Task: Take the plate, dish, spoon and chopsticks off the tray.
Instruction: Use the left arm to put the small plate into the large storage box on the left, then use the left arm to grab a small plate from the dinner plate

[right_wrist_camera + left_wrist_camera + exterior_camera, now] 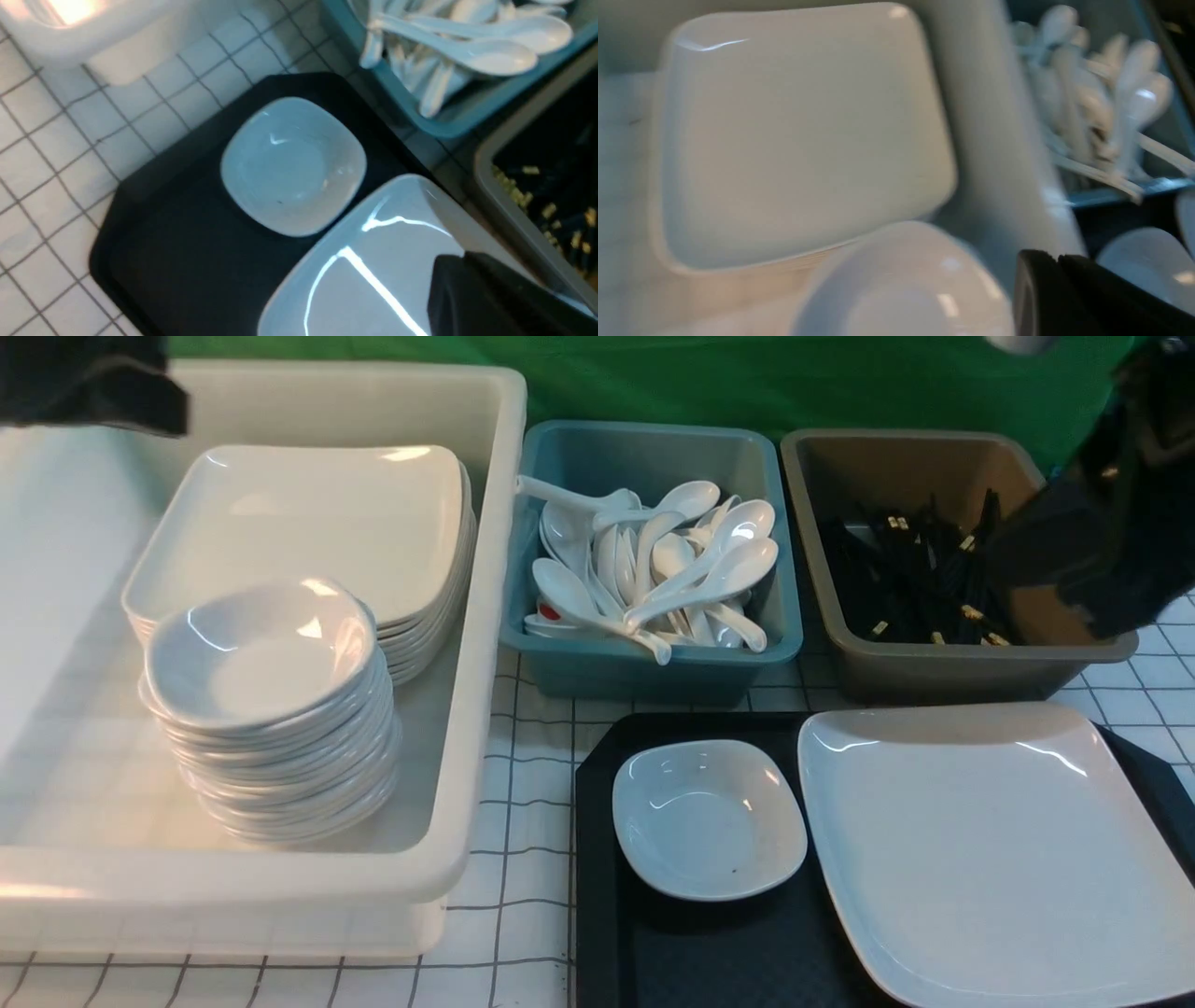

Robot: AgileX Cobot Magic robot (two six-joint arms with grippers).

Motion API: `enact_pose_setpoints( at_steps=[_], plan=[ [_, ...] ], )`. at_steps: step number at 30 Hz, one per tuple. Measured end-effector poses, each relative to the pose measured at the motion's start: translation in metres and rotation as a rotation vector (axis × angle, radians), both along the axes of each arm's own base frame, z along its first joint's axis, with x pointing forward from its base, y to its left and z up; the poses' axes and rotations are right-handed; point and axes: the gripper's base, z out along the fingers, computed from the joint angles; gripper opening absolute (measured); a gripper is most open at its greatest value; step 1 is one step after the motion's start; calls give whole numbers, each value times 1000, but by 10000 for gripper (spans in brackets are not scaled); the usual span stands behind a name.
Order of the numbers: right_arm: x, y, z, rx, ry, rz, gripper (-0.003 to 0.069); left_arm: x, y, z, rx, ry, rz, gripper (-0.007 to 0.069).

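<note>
The black tray (pixel 607 933) sits on the worktop (pixel 523 821). The big plate (pixel 990 849) lies on the tray's right side. The small dish (pixel 708 819) lies on its left side. Behind the tray are a blue tub (pixel 653 667) of spoons (pixel 691 569) and a brown tub (pixel 934 667) of chopsticks (pixel 896 579). The right arm (pixel 1102 541) hangs behind the tray's right corner. The left arm (pixel 89 387) is far to the tray's left. Their jaws are together or nearly so.

- Plate (pixel 990 859), tray (pixel 597 896): cut off at the front view's lower edge.
- Left gripper (pixel 1092 298): blurred, mostly off-frame.
- Right gripper (pixel 504 298): only a dark corner shows.
</note>
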Motion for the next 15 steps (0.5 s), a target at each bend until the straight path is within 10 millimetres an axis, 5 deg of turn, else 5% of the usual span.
enact_pose_setpoints(
  at_steps=[5,6,11,15],
  plan=[
    [-7,-44,-27,-36,69,-167,6,-13,-108,-24,90,36,-373,4],
    [-7,-47,-28,-37,72,-177,6,-16,-116,-26,106,34,-400,6],
    [-25,-67,-58,-50,140,-252,8,-29,-207,-84,375,36,-634,153],
    [-39,-69,-64,-20,150,-264,8,-33,-247,-133,546,61,-735,316]
  ],
)
